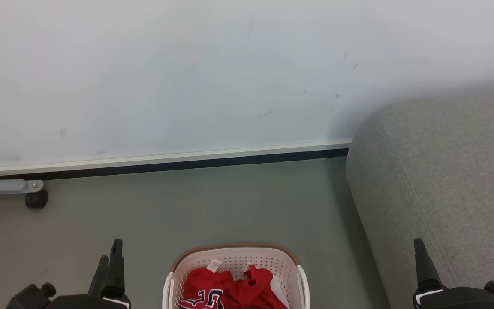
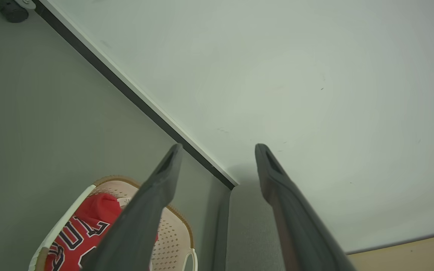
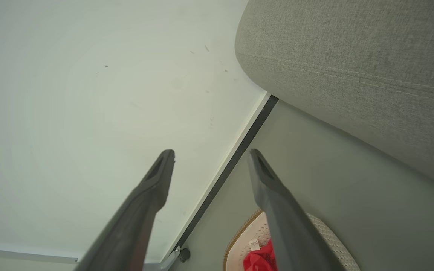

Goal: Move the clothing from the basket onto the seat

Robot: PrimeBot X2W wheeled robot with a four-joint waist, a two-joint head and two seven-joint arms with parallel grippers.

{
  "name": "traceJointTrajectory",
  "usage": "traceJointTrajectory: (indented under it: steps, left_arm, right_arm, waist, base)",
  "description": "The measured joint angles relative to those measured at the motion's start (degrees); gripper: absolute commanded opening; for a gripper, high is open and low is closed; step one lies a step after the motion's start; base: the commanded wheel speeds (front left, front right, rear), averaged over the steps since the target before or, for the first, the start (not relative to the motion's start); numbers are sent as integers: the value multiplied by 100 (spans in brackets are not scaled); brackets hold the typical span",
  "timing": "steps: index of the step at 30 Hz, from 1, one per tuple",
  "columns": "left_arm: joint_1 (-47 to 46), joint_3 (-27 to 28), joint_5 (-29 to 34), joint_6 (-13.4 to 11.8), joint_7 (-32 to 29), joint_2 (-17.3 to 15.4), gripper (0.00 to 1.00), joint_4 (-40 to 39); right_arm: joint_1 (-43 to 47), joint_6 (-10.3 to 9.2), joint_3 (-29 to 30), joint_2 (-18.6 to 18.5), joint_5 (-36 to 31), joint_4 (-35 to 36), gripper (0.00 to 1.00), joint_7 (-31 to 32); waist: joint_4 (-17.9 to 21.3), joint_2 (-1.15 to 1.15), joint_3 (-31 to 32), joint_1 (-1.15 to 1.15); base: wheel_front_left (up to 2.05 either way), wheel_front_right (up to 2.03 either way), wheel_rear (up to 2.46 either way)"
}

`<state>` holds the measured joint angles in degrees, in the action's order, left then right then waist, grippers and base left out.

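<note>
Just one basket (image 1: 235, 256), red clothing (image 1: 230, 288) heaped inside, one seat (image 1: 444, 180) nearby, left claw (image 2: 220, 147), right claw (image 3: 209, 152), both spread wide, empty.

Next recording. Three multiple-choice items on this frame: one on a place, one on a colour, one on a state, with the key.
1. The clothing lies: A in the basket; B on a shelf; C on a table.
2. Its main colour: A blue; B red; C green.
3. The left gripper and right gripper are: A both shut; B both open; C gripping cloth.
Key: 1 A, perforated walls surround it; 2 B, red fabric with navy lettering; 3 B, jaws stand apart, nothing between.
</note>
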<state>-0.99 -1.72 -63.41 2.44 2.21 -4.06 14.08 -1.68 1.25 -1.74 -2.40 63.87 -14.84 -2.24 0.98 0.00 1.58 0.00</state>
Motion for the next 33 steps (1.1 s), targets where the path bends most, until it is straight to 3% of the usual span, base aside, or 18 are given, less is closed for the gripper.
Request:
traceJointTrajectory:
  steps: [33]
  left_arm:
    - [427,-280,2984,-447,705,-437,100,-405]
  right_arm:
    - [114,-328,-999,-227,-2710,211,100,-702]
  waist:
    - [152,0,81,0]
  base:
    - [0,0,0]
